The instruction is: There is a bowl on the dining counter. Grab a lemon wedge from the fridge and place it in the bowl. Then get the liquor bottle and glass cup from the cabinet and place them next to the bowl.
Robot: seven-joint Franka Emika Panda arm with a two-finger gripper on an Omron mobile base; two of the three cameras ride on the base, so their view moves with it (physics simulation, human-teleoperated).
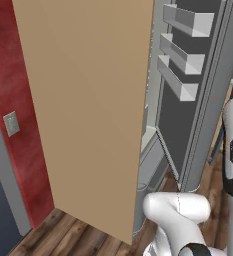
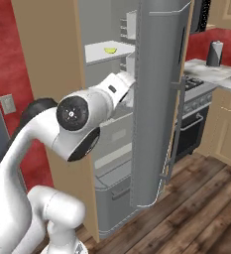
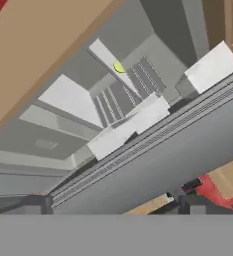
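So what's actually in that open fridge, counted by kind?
Lemon wedge: 1
White shelf inside the fridge that the wedge lies on: 1
Door bins: 3
Total: 5

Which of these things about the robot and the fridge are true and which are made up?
1. The fridge door is open. True.
2. The lemon wedge lies on a white shelf inside the fridge. True.
3. The gripper is squeezing the lemon wedge. False: its fingers stand wide apart with nothing between them, and in the hand view the wedge is far off on its shelf.
4. The floor is white tile. False: it is dark wooden planks.
5. A stove stands to the right of the fridge in the right base view. True.
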